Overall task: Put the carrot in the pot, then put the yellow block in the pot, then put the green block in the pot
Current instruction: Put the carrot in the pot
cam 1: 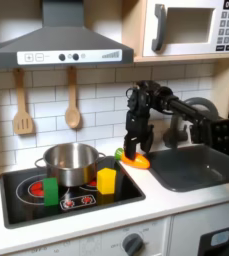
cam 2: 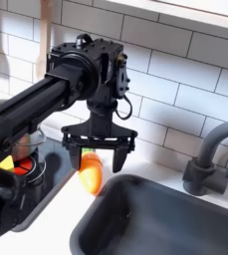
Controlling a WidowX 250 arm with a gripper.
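The fingers (cam 2: pixel 117 156) stand wide apart, pointing down, one on each side of the carrot (cam 2: pixel 90 169), not pressing it as far as can be told. The gripper (cam 1: pixel 134 148) hangs low over the white counter (cam 1: pixel 176 205), between the hob (cam 1: pixel 26 190) and the sink (cam 1: pixel 201 165) in the first exterior view. The carrot lies on the counter just right of the hob's far corner. On the hob, the pot (cam 1: pixel 70 160) sits at the far side; the green block (cam 1: pixel 50 190) and the yellow block (cam 1: pixel 107 180) stand in front of it, apart.
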